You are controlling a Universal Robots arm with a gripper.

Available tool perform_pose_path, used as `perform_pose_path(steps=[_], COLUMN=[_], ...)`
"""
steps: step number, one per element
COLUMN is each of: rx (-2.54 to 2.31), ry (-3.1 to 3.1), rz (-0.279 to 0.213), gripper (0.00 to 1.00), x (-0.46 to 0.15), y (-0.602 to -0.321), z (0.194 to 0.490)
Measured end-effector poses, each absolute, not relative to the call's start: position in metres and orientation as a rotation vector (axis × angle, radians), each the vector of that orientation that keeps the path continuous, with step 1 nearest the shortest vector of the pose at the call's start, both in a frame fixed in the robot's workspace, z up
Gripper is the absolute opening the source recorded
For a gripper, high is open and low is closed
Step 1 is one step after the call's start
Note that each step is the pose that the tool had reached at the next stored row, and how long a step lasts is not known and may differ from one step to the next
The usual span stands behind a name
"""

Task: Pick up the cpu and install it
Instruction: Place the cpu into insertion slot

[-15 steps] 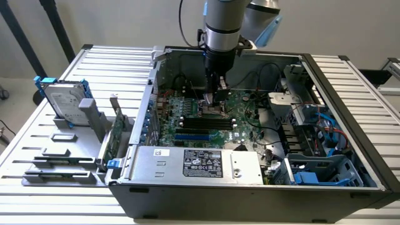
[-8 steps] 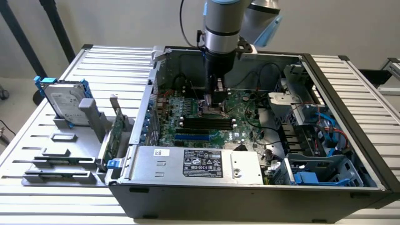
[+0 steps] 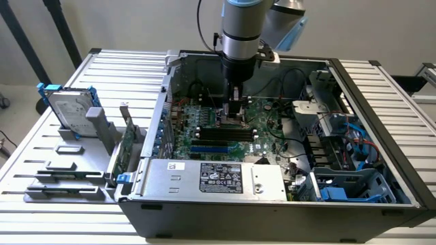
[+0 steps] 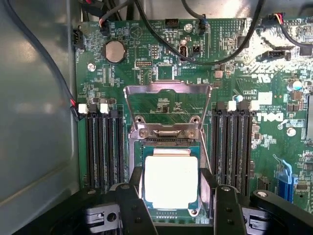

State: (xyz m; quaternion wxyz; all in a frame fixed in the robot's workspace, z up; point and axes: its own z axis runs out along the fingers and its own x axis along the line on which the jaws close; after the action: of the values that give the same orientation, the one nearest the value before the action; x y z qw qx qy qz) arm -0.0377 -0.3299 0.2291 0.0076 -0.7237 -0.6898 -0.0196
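The cpu (image 4: 171, 182), a small square chip with a bright silver top, lies level in or just over the open socket on the green motherboard (image 4: 122, 73). My gripper (image 4: 172, 188) straddles it. One black finger (image 4: 131, 200) sits against one edge of the chip and the other finger (image 4: 226, 208) against the opposite edge, so the jaws look shut on the chip. The socket's metal load plate (image 4: 168, 105) stands swung up behind it. In the exterior view the gripper (image 3: 234, 113) reaches straight down into the open computer case (image 3: 381, 153), low over the board.
Black memory slots (image 4: 102, 147) flank the socket on both sides, and black cables (image 4: 161, 36) cross the board. A grey power supply box (image 3: 218, 178) fills the case's front. At the exterior view's left, a silver hard drive (image 3: 68, 109) stands in a grey rack (image 3: 65, 171) on the slatted table.
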Motion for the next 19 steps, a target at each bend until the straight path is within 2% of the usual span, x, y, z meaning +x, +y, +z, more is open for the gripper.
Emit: perform_pose_path(steps=[13,19], rx=[-2.271,-2.283], ry=[-2.166,-2.179], rz=[-0.092,-0.067], gripper=[0.55,0.55], x=[-0.0453,-0.0453], y=[-0.3299,-0.3264], z=[0.2238,0.221])
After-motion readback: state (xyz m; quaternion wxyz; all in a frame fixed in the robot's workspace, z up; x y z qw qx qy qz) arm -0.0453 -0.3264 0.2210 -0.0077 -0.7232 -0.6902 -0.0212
